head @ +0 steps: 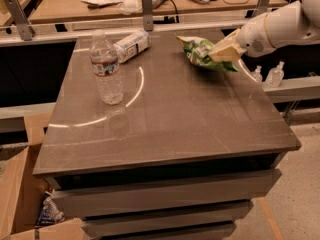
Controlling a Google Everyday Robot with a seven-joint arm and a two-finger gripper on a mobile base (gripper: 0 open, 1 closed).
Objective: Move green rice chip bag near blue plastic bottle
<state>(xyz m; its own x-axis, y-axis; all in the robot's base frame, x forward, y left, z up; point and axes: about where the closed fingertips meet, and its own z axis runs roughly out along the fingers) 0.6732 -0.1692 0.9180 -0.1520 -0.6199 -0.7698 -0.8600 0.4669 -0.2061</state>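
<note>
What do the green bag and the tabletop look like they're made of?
The green bag, pinched by the gripper at the table's far right, looks like thin plastic film: crinkled, shiny folds. The tabletop seems polished stone or laminate, grey-brown with curved light reflections; which one, I cannot tell.
</note>
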